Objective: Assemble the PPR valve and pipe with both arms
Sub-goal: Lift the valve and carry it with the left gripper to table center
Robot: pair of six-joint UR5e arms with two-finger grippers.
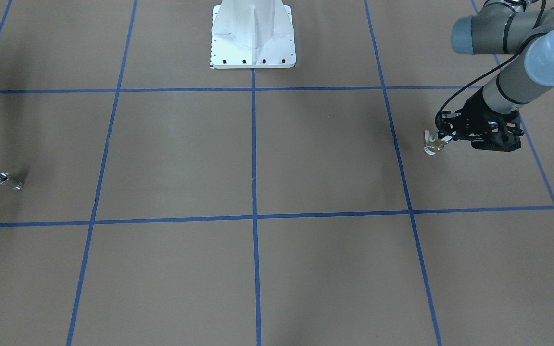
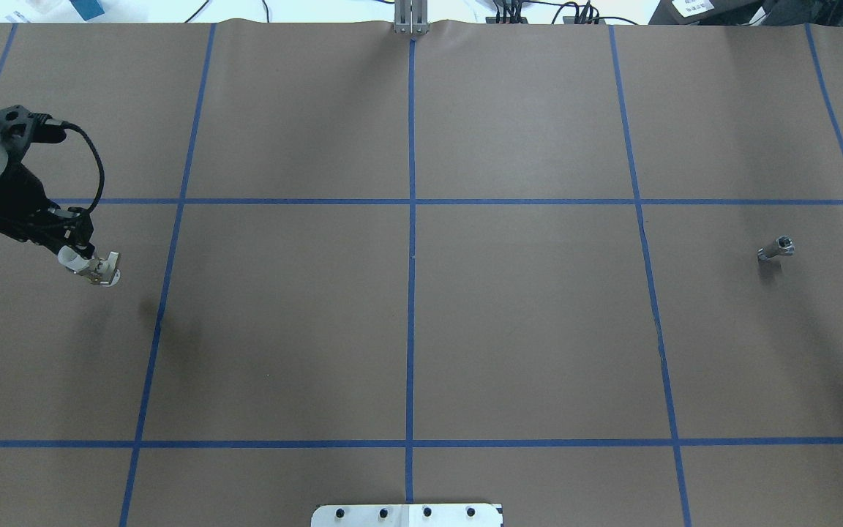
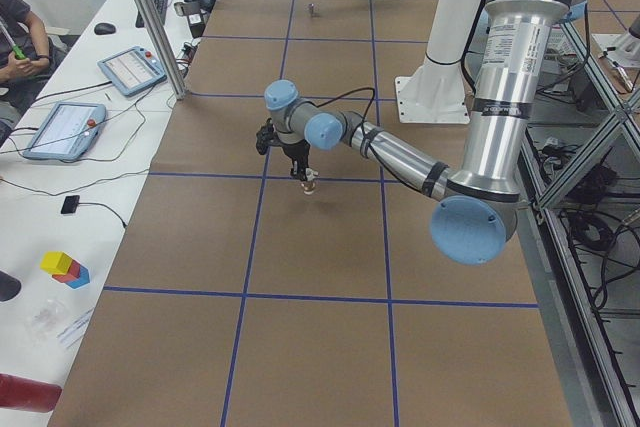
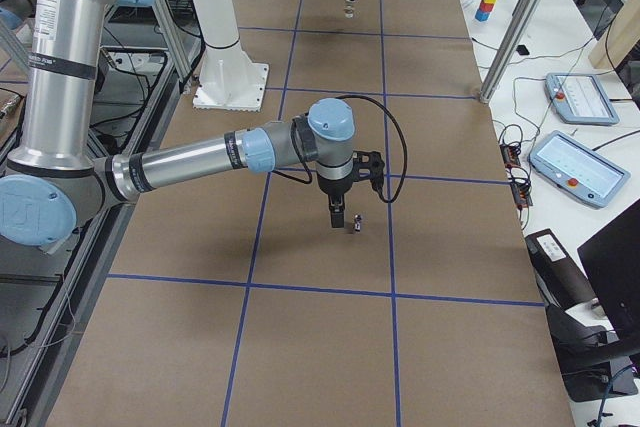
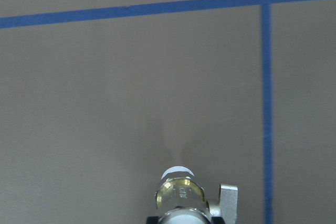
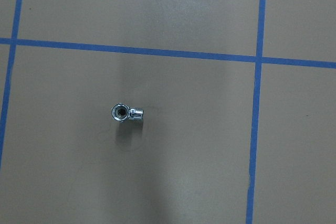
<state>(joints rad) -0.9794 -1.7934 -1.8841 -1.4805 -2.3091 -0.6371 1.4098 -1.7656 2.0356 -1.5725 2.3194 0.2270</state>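
My left gripper (image 1: 439, 141) is shut on the PPR valve (image 1: 432, 146), a white and brass fitting, and holds it a little above the brown table. The gripper also shows at the left edge of the overhead view (image 2: 94, 265) with the valve (image 2: 105, 271) at its tip, and the valve fills the bottom of the left wrist view (image 5: 180, 195). The pipe (image 2: 776, 249), a tiny chrome fitting, lies alone on the table's other side (image 1: 8, 180) and shows in the right wrist view (image 6: 127, 113). My right gripper (image 4: 338, 219) hovers just above the pipe (image 4: 356, 224); I cannot tell whether it is open or shut.
The white pedestal base (image 1: 253, 38) stands at the robot's side of the table. Blue tape lines (image 2: 411, 219) divide the brown surface into squares. A side bench with tablets (image 4: 580, 162) and a metal post (image 4: 515, 32) run along the far edge.
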